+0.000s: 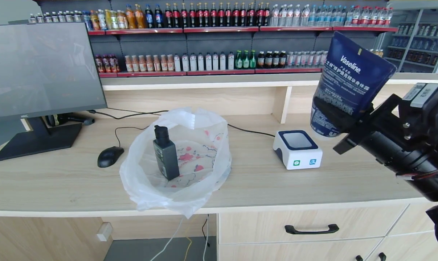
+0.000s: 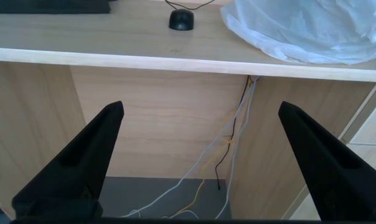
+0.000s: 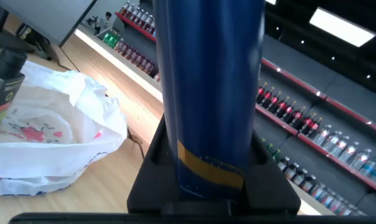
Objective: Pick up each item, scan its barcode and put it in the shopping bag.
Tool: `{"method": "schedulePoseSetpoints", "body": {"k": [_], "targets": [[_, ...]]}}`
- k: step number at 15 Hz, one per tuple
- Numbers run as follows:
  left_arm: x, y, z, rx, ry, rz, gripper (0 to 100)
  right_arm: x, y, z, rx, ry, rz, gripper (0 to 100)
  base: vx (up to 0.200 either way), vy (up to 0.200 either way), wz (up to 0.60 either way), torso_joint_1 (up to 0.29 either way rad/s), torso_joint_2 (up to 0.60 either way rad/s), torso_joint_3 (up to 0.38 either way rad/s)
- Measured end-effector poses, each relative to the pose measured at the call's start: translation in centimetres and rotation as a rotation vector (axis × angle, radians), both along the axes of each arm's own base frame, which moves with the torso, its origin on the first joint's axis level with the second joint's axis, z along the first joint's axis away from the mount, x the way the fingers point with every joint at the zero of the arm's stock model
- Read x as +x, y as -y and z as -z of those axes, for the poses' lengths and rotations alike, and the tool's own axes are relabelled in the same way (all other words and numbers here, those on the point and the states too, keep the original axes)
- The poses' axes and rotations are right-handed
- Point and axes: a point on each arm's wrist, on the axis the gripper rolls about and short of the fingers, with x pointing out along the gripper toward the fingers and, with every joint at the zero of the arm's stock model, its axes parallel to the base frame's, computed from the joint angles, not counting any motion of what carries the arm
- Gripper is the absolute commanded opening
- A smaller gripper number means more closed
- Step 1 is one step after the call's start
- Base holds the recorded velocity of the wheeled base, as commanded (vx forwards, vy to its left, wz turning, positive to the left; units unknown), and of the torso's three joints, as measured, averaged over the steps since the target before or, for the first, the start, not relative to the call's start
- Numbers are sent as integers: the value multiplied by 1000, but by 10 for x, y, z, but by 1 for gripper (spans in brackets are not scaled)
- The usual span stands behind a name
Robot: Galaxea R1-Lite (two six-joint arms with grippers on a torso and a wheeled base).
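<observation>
My right gripper point(image 1: 340, 121) is shut on a dark blue squeeze tube point(image 1: 351, 85), held tilted in the air to the right of and above the white barcode scanner point(image 1: 297, 149). In the right wrist view the tube point(image 3: 208, 93) stands between the fingers point(image 3: 152, 146). The white shopping bag point(image 1: 177, 159) sits open at the counter's middle, with a dark green bottle point(image 1: 165, 154) upright inside; the bag point(image 3: 51, 134) and bottle point(image 3: 2, 81) also appear in the right wrist view. My left gripper point(image 2: 197, 162) hangs open below the counter edge, facing the cabinet front, nothing between its fingers.
A monitor point(image 1: 41, 72) on its stand occupies the left of the wooden counter point(image 1: 277, 188), with a black mouse point(image 1: 110, 156) and cables beside it. A handheld scanner point(image 1: 68, 118) lies behind the stand. Drink shelves point(image 1: 219, 30) line the back. Drawers point(image 1: 309, 228) sit below the counter.
</observation>
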Motion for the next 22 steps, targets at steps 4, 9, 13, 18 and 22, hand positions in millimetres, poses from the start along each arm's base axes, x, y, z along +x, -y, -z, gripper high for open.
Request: {"method": "schedulePoseSetpoints", "body": {"k": [4, 9, 13, 18, 22], "targets": [[0, 0, 0, 0, 0, 0, 100, -12, 15, 24, 192, -272, -24, 0, 0, 0, 0, 0, 0, 0], [0, 0, 0, -1, -1, 0, 100, -3, 24, 20, 299, -283, 75, 0, 0, 0, 0, 0, 0, 0], [0, 0, 0, 0, 0, 0, 100, -2, 24, 26, 297, -313, 81, 0, 0, 50, 0, 1, 1, -1], [0, 0, 0, 0, -1, 0, 100, -3, 28, 27, 300, -317, 98, 0, 0, 200, 0, 0, 0, 3], [0, 0, 0, -3, 0, 0, 100, -2, 32, 26, 304, -310, 111, 0, 0, 200, 0, 1, 4, 4]]}}
